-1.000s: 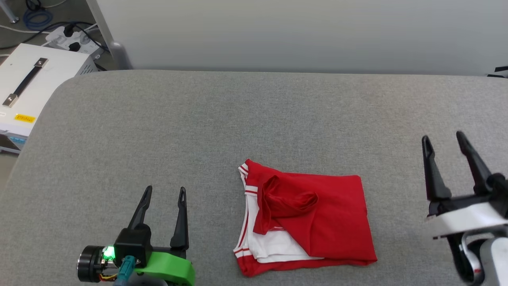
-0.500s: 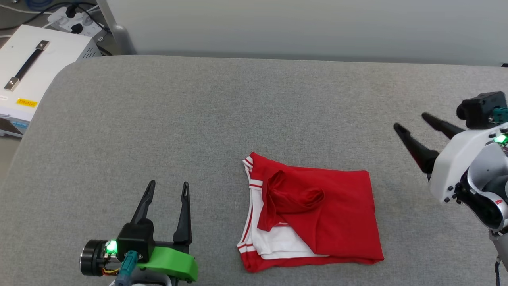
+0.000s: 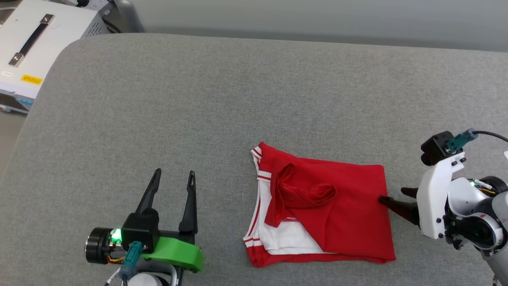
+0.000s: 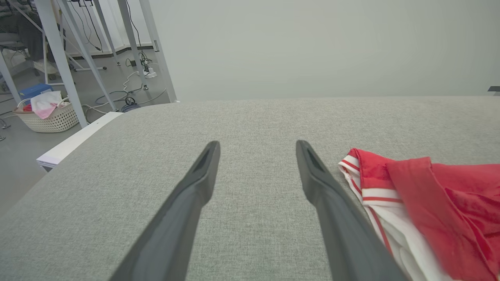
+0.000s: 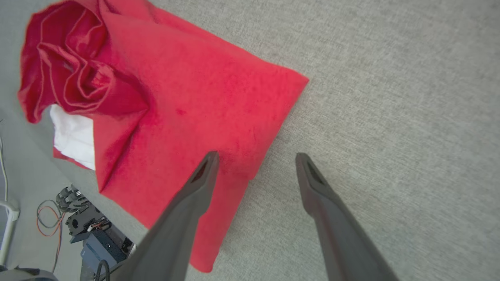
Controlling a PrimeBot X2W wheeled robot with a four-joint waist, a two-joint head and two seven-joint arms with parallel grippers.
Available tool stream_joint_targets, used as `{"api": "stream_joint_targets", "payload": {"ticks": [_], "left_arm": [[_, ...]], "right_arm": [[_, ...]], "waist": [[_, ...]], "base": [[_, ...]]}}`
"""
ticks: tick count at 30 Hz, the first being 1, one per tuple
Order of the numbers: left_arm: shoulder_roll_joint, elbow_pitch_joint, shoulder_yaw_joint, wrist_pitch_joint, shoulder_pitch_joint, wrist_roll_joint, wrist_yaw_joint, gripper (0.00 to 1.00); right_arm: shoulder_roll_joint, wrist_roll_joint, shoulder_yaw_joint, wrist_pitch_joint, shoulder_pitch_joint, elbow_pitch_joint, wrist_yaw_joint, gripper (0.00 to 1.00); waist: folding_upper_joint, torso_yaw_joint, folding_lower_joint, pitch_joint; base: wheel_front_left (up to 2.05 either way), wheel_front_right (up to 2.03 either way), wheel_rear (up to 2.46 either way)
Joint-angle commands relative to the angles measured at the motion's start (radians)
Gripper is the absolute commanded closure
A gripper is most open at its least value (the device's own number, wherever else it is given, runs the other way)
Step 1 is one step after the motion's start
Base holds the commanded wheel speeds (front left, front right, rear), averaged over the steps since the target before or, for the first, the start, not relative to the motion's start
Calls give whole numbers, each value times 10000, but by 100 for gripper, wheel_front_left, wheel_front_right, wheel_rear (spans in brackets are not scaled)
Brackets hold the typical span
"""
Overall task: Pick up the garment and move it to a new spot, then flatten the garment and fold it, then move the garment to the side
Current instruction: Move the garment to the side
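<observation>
Garment [image 3: 337, 214] lies in the lower centre-right of the head frame on the grey tabletop [image 3: 198, 99]. It forms a rough red rectangle in several layers, with a rumpled flap bunched on top towards its left and white sleeve cloth showing at lower left.

Right claw [image 3: 392, 195] sits at the garment's right edge with its jaws spread and nothing held. In the right wrist frame one finger [image 5: 203, 171] is over the red cloth and the other [image 5: 308, 171] over bare tabletop. We cannot tell whether either tip touches the fabric.

Left claw [image 3: 175, 172] is at lower left, jaws wide and empty, resting apart from the garment's striped edge.

We judge that this layout fits two stages: a bundle about to be lifted to a new spot, or a finished fold about to be slid aside.

Risks from here:
- A pinch closing on the top layer alone would peel the stack open.
- A one-sided pull from the right edge could drag the layers out of line on the textured tabletop.
- The loose flap may flop over or catch.
- A fingertip pressed into the cloth could push the stack leftward and wrinkle it.
</observation>
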Motion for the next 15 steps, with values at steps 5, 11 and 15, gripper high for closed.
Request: {"api": "stream_joint_targets", "payload": {"ticks": [5,11,15], "left_arm": [[-61,-42,-117,-59,-424,-56,7,0],[-66,-11,-240,-59,-681,-66,10,0],[-68,21,-273,-59,-754,-95,34,0]], "right_arm": [[318,181,310,-228,12,515,-6,0],[659,293,1022,-491,65,1229,-6,0],[859,526,1490,-1010,64,1451,-6,0]], "waist": [[-1,307,0,608],[-1,468,0,973],[-1,488,0,1058]], "base": [[0,0,0],[0,0,0],[0,0,0]]}}
